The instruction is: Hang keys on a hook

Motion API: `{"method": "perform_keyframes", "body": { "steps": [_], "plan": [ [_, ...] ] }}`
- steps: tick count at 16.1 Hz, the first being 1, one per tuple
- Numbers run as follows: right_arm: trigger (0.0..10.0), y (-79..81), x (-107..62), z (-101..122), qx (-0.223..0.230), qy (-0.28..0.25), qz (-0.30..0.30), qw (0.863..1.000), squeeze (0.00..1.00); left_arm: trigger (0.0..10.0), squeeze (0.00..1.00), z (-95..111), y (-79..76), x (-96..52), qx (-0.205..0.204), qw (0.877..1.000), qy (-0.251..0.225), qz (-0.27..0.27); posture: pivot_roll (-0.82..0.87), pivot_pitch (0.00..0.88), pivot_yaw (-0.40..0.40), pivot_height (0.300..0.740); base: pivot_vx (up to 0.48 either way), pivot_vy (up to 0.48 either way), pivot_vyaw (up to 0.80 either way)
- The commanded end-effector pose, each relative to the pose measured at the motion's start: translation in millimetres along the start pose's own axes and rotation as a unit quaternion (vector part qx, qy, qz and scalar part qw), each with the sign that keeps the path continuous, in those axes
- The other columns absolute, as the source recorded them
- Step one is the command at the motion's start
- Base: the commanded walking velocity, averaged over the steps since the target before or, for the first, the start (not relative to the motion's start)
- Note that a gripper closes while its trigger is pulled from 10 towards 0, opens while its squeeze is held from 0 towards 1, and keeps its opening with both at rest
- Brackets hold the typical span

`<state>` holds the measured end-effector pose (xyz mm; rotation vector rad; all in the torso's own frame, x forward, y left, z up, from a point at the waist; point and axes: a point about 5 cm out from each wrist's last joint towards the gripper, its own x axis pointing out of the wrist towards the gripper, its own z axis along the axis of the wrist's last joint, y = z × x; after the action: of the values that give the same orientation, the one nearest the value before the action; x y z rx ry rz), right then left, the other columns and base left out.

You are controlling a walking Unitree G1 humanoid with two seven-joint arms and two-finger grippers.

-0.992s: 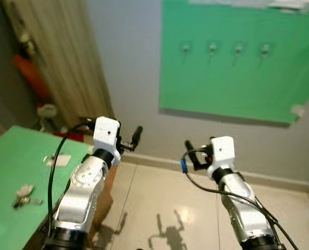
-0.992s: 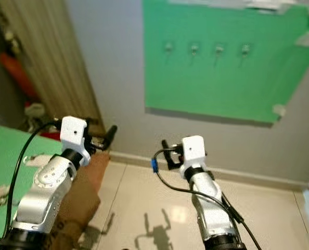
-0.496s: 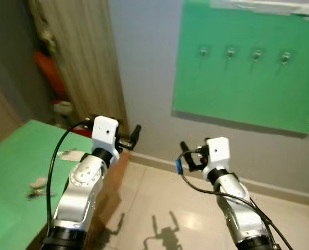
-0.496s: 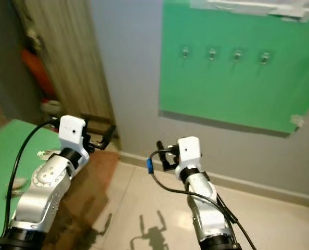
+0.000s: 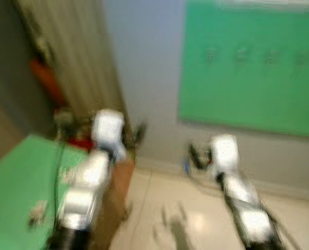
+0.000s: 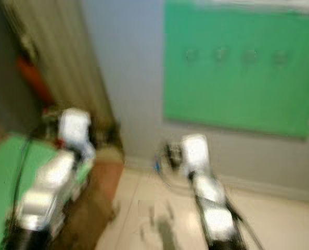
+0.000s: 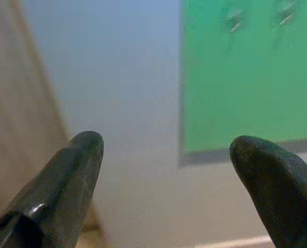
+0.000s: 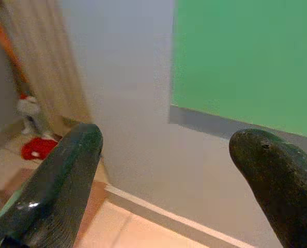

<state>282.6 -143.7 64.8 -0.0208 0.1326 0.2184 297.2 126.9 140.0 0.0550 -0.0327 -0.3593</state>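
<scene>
both head views are smeared with motion blur as the two silver arms reach forward side by side above a pale tiled floor point(image 5: 159, 208). the left end effector point(image 7: 164, 170) stands with its two long black fingers point(image 7: 65, 181) spread wide apart and nothing between them, aimed at a grey wall point(image 7: 127, 103) and the edge of a large green panel point(image 7: 246, 77). the right end effector point(image 8: 166, 175) is likewise wide open and empty, facing the same wall above a white skirting board point(image 8: 158, 214). a row of four small metal hooks point(image 5: 241, 55) shows as faint marks near the top of the green panel, in the upper right of the frame. a small bunch of silvery keys point(image 5: 37, 211) lies as a pale smudge on the green-covered surface point(image 5: 14, 177) at lower left, well apart from both end effectors. a beige wood-grain panel stands at upper left.
</scene>
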Motion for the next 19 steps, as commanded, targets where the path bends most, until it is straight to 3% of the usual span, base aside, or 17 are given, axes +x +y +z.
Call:
{"method": "perform_keyframes", "body": {
  "steps": [1, 10, 14, 19],
  "plan": [
    [10.0, 14.1, 5.0, 7.6, 0.006, -0.017, 0.022, 1.0, 0.0, 10.0, 0.0, -5.3, 13.8, -7.0, 0.006, 1.0, 0.014, 0.021, -0.07, 0.0, 0.049, 0.74, 0.0, 0.0, 0.43],
    [10.0, 14.2, 3.9, 6.1, 0.005, -0.016, 0.024, 1.0, 0.0, 10.0, 0.0, -7.1, 11.6, -7.5, -0.003, 1.0, 0.016, 0.016, -0.07, 0.0, 0.046, 0.74, 0.0, 0.0, 0.43],
    [10.0, 12.9, 4.0, 7.6, 0.002, -0.016, 0.027, 1.0, 0.0, 10.0, 0.0, -6.8, 9.3, -8.1, 0.012, 1.0, 0.018, 0.014, -0.07, 0.0, 0.039, 0.74, 0.0, 0.0, 0.43],
    [10.0, 16.2, 3.3, 6.5, 0.004, -0.016, 0.029, 0.999, 0.0, 10.0, 0.0, -7.1, 9.5, -9.2, 0.013, 1.0, 0.019, 0.017, -0.07, 0.0, 0.043, 0.74, 0.201, -0.408, 0.43]
  ]
}}
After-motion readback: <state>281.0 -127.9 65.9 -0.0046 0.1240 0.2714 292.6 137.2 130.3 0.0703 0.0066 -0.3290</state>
